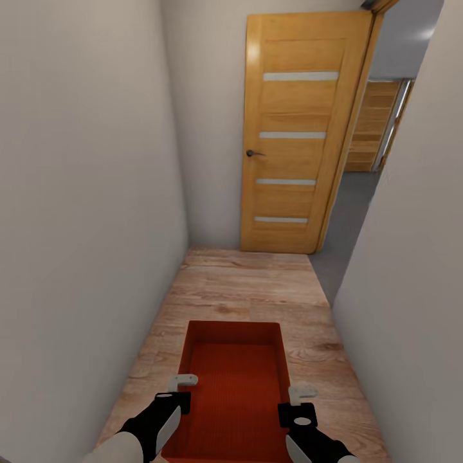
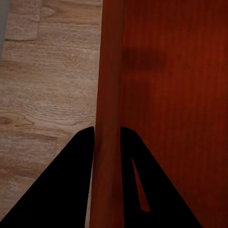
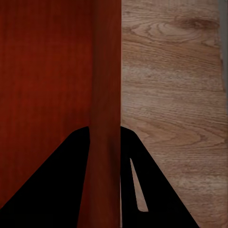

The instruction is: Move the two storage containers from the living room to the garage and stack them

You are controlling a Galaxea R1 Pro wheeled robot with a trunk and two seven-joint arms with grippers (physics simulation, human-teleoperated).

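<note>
You have one storage container low in the frame's centre, carried above the wood plank floor. Your left gripper pinches its left wall and your right gripper its right wall, likely to keep it level. The orange door at upper right stands open onto grey floor.

one storage container, an orange-red lidless rectangular bin with a finely ribbed bottom and thin flared walls, sits level at the bottom centre of the head view, open side up and empty. it is held above a light wood plank floor. an orange-wood door with four frosted strips stands open at upper right, with grey concrete floor beyond it.
</note>
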